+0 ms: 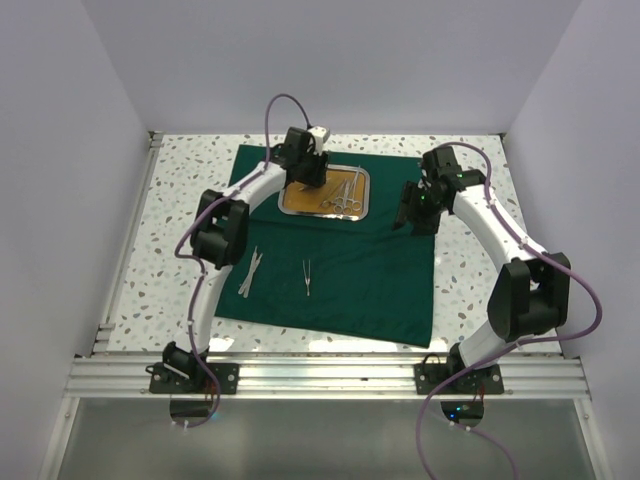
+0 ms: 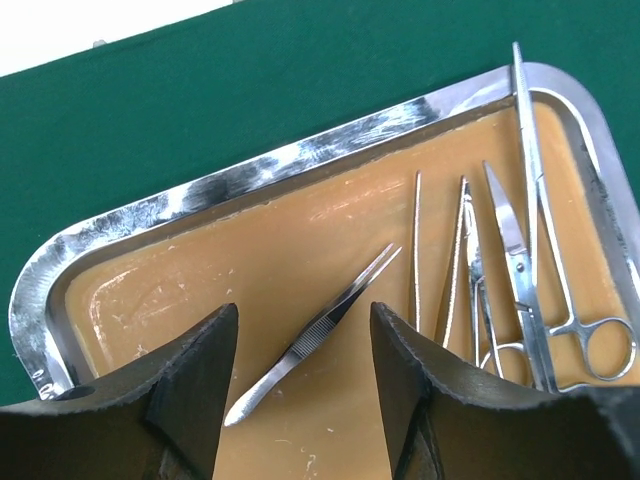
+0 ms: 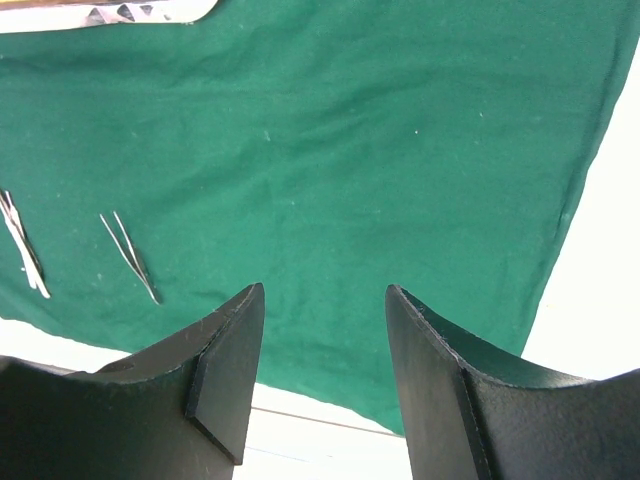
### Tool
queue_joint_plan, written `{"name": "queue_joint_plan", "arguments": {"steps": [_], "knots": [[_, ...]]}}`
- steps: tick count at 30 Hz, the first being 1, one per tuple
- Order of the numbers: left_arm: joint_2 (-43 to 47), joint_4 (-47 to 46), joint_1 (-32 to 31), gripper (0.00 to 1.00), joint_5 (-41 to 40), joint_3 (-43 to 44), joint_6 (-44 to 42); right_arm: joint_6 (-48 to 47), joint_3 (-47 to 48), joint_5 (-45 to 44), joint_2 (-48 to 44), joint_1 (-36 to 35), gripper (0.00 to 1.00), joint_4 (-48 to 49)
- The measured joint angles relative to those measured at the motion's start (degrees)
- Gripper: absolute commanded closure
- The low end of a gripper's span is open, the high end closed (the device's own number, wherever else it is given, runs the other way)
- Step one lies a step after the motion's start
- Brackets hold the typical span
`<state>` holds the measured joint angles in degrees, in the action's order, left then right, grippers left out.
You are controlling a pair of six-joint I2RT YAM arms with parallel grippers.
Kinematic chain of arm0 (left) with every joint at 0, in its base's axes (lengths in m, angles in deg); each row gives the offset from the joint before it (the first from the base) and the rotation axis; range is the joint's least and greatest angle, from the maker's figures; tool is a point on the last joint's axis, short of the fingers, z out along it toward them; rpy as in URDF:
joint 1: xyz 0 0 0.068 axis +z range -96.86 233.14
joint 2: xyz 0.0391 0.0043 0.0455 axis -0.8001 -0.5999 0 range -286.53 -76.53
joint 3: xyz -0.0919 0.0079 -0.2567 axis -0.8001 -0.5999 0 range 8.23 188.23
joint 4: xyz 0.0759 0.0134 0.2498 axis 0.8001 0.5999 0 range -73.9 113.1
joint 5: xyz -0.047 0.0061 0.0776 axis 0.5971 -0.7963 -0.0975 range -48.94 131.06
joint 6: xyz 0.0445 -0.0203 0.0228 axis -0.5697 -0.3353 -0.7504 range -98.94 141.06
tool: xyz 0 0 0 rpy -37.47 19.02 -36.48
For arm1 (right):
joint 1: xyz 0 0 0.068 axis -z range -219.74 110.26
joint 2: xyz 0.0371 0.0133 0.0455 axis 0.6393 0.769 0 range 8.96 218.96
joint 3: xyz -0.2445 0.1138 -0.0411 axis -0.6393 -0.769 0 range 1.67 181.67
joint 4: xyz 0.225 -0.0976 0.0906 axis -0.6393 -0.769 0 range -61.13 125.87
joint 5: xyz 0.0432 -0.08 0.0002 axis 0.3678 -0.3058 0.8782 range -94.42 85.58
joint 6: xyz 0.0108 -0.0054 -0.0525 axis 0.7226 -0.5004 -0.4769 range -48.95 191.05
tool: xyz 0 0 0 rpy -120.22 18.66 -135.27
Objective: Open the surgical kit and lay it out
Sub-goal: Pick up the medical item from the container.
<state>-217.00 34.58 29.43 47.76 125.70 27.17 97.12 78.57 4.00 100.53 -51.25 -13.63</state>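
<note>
Left wrist: left end effector (image 2: 302, 312) part-open, empty, straddling tweezers (image 2: 280, 367) in tray (image 2: 300, 160); advise centring jaws on shank before closing. Right end effector (image 3: 325, 295) part-open, empty, over cloth (image 3: 400, 150).

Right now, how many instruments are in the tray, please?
At least 5: tweezers below the left jaws; longer tweezers, scissors, ring-handled forceps clustered in the tray's right half; others may be hidden.

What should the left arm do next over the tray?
Probably lower the left gripper slightly and close its fingers on the tweezers. They lie loose on the steel tray's orange-brown floor, right between the open fingers and apart from the ring-handled instruments bunched at the other side, so they look like the easiest piece to lift out.
</note>
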Motion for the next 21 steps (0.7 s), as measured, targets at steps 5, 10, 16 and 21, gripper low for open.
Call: {"name": "queue_joint_plan", "arguments": {"steps": [5, 10, 16, 21], "knots": [[-1.0, 0.1, -0.1, 0.48, -1.0, 0.0, -0.9, -0.6, 0.0, 0.0, 0.0, 0.0, 0.44, -0.4], [-1.0, 0.1, -0.2, 0.94, -2.0, -0.1, -1.0, -0.8, 0.0, -0.1, 0.0, 0.0, 0.44, -0.5], [-1.0, 0.2, -0.8, 1.00, -2.9, -0.1, -1.1, -1.0, 0.0, -0.1, 0.0, 0.0, 0.44, -0.5], [-0.5, 1.2, -1.4, 1.00, -4.0, 0.0, 0.4, -1.1, 0.0, 0.0, 0.0, 0.0, 0.45, -0.5]]}}
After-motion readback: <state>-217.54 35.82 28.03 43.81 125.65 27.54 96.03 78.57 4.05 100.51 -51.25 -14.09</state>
